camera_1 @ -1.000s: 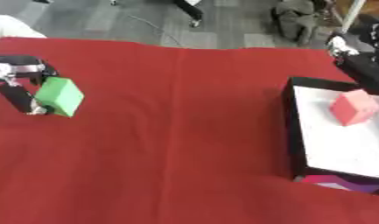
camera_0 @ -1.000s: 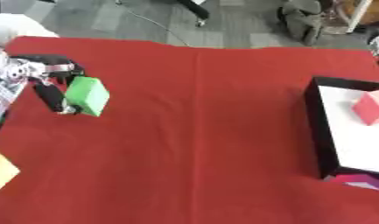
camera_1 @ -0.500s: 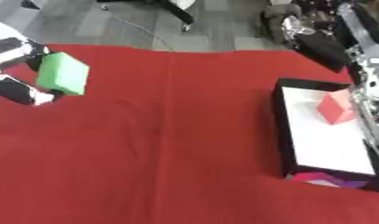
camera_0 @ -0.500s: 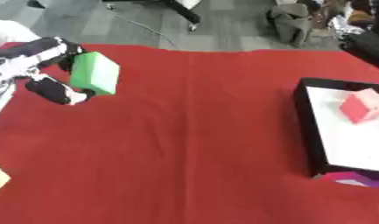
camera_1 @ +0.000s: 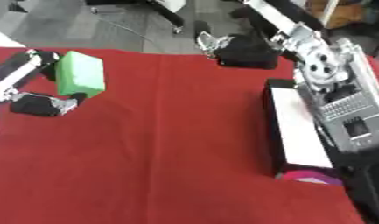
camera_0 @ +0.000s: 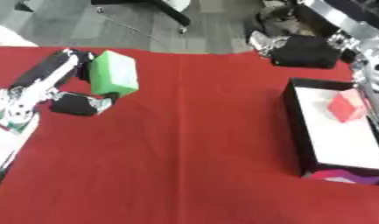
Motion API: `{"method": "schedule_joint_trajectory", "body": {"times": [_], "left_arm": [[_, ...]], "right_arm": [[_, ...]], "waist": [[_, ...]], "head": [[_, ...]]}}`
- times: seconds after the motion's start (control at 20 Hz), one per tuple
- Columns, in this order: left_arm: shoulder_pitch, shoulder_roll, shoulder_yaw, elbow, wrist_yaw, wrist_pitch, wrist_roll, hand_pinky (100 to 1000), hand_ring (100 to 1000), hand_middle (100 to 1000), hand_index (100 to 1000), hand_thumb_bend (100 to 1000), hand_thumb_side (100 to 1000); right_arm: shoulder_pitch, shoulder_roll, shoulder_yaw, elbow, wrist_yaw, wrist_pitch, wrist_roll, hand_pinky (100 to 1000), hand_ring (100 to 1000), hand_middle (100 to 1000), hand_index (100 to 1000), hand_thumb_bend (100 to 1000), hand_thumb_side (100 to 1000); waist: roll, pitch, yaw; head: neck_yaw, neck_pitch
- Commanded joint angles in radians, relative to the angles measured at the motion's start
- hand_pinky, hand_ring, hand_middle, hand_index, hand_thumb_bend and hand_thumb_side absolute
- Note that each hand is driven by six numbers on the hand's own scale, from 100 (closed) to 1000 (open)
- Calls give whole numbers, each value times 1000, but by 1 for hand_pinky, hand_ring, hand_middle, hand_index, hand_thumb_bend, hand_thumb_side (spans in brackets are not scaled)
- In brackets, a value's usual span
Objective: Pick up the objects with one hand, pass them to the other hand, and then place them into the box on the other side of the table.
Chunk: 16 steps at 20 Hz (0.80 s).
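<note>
Left hand (camera_1: 35, 94) holds green block (camera_1: 78, 73) aloft.

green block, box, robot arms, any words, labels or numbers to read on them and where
No text can be read in either view.
Green block, held in the left hand: plain faces, no label seen.
Black box and the red block in it: no print visible.
Right arm: a grey ribbed panel and a dark square, too blurred to tell whether they carry any text.

Matt red tablecloth (camera_0: 184, 153); smooth green block (camera_0: 114, 78); glossy black box (camera_0: 293, 127).
</note>
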Motion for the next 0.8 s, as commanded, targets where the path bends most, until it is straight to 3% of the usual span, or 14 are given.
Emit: {"method": "schedule_joint_trajectory", "body": {"times": [0.05,0.35,0.8], "left_arm": [[2,-9,-4,-41,-15,2,45,661,543,491,599,100,269],[46,-31,-31,-92,-31,-17,127,620,510,486,601,100,302],[96,-56,-66,-149,-15,-23,248,592,472,476,598,100,338]], "right_arm": [[-39,21,31,-22,68,-12,107,919,1000,933,978,100,374],[-77,74,92,-16,141,-46,244,925,1000,940,982,100,295],[-88,135,151,1,214,-69,329,931,1000,945,986,100,291]], "waist": [[2,-22,0],[2,-21,0],[-2,-18,2]], "head": [[-8,2],[-17,6],[-24,8]]}}
